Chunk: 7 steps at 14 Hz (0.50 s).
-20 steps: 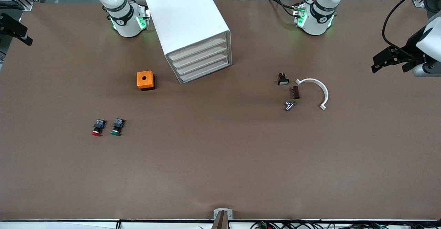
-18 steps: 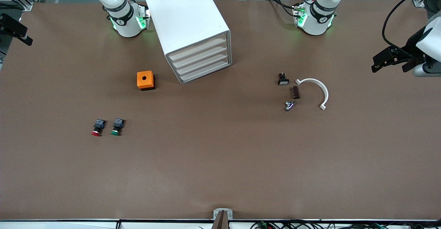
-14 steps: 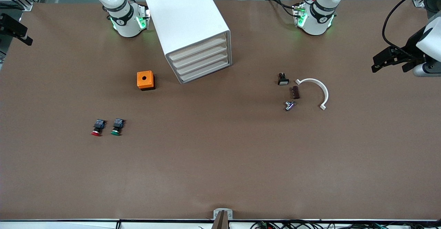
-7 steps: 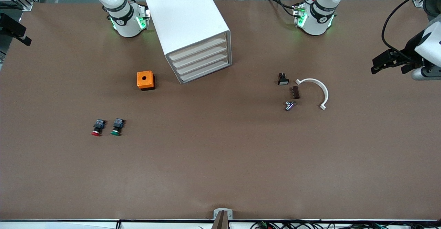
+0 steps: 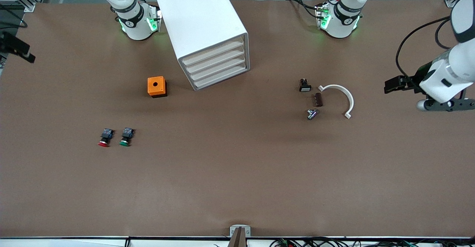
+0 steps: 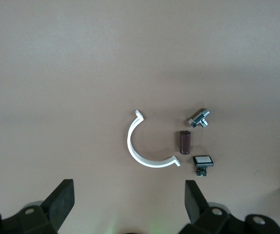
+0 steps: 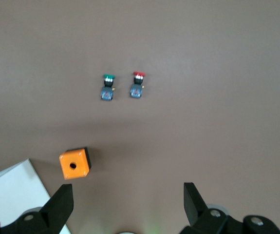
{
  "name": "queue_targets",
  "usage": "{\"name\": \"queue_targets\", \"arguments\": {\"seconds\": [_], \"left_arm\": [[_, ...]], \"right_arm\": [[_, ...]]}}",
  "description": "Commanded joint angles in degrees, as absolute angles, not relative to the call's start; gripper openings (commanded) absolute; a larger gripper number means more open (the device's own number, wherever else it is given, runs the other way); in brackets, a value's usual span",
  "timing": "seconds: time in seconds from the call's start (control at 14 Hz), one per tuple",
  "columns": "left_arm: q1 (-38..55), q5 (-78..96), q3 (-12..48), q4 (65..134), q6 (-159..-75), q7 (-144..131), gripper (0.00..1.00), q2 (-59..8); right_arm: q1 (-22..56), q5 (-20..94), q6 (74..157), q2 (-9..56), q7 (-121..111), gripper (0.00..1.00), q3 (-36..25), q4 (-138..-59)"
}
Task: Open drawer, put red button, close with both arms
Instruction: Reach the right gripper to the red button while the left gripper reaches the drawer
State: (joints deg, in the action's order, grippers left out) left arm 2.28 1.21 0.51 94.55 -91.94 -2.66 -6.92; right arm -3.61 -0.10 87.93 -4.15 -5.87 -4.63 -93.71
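Brown matting covers the whole table [image 5: 237, 172], and on it, toward the right arm's end and fairly near the front camera, lies the tiny red-capped push button with a black-and-blue body [image 5: 105, 137]. It rests on its side, touched by nothing. In the right wrist view the red button [image 7: 138, 86] lies well apart from the right gripper [image 7: 130, 207], at about 12 o'clock from the gap between its black fingers [image 7: 59, 207], which are spread wide and empty.

Just beside it, at its 3 o'clock in the front view, lies the matching green-capped push button [image 5: 126, 137]. At about 1 o'clock from the pair sits the small orange box with a round hole in its top [image 5: 156, 86]. Farther on in that direction stands the boxy white cabinet [image 5: 202, 28] with four shallow beige-edged drawers; the second-from-top drawer [image 5: 215, 61] is pushed in flush, like the other three.

The right gripper [image 5: 16, 49] hangs over the table's edge at the right arm's end — well clear of the button.

Toward the left arm's end lie a curved white plastic half-ring [image 5: 341, 98], a small dark brown cylinder [image 5: 318, 99], a little metal fitting [image 5: 311, 114] and a small black switch with a white face [image 5: 304, 86]. The left gripper [image 5: 395, 84] hangs over bare matting at 3 o'clock from the half-ring, its fingers [image 6: 193, 197] parted wide, grasping nothing.
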Motion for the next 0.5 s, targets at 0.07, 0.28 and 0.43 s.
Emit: {"name": "queue_targets", "arguments": {"seconds": [0.07, 0.28, 0.43], "left_arm": [[4.0, 1.8, 0.9, 93.3, -94.8, -3.8, 1.00, -12.3], [5.0, 3.3, 1.6, 93.3, -98.5, -4.1, 1.00, -16.6], [6.4, 3.3, 1.9, 93.3, -100.5, -7.4, 1.00, -19.1]], "right_arm": [[-4.8, -0.2, 90.3, 4.5, -6.4, 1.00, -4.2, -91.0], [-6.9, 0.0, 96.2, 8.3, -6.3, 1.00, -4.2, -91.4], [-7.0, 0.0, 98.1, 8.5, -5.5, 1.00, -4.2, -92.6]]}}
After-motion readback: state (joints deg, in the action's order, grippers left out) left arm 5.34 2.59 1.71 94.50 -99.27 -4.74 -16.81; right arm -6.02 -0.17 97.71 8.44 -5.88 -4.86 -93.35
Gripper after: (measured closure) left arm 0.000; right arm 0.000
